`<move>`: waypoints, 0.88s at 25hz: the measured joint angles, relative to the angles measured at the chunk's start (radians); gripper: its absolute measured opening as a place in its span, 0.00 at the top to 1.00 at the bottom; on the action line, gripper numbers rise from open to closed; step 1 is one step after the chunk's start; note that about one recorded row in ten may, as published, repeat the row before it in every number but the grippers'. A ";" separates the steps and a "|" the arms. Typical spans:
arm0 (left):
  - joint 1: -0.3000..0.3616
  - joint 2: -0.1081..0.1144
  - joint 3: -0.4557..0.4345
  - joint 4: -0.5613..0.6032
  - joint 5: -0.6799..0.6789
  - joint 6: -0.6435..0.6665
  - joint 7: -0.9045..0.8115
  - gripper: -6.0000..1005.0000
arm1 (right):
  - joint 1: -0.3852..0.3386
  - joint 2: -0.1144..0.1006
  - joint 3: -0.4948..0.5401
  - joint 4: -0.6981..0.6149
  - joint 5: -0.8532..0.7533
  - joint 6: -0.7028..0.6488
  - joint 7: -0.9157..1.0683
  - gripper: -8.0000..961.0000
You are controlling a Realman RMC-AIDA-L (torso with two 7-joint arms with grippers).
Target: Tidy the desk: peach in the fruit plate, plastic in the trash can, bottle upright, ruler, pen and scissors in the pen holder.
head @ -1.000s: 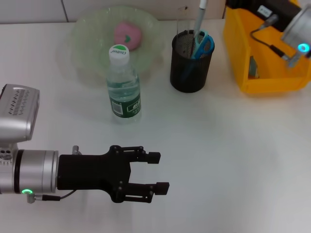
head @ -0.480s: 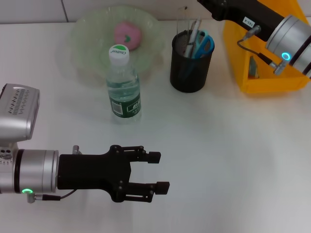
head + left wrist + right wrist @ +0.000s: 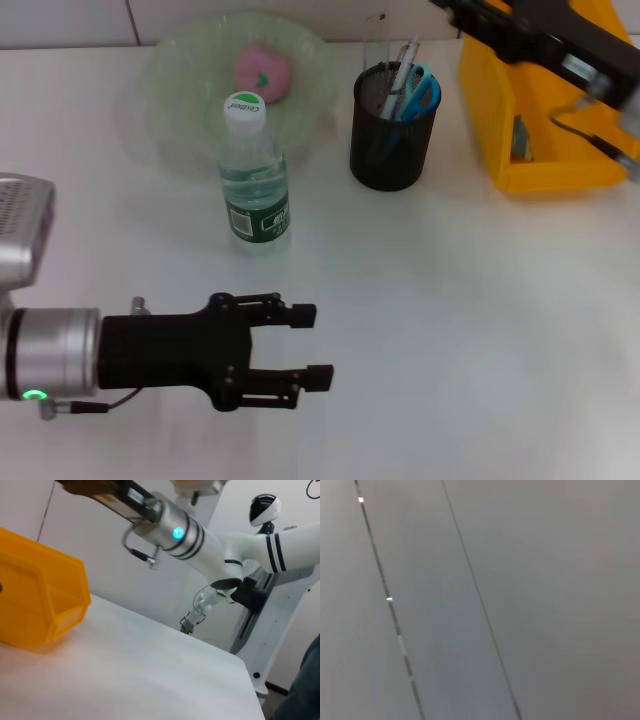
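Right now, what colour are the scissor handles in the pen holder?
Blue; the scissors stand in the black mesh pen holder, best seen in the head view.

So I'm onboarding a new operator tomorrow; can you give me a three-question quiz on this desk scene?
1. True or false: the water bottle stands upright.
2. Where is the peach? A) in the fruit plate B) in the yellow bin C) in the pen holder
3. Fill in: the left gripper hovers over the table with fingers ____.

Key: 1 true; 2 A; 3 open.
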 joint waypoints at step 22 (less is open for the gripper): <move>0.099 0.071 -0.145 0.001 0.008 0.105 0.043 0.23 | -0.255 -0.022 0.017 -0.171 -0.583 -0.567 -0.068 0.16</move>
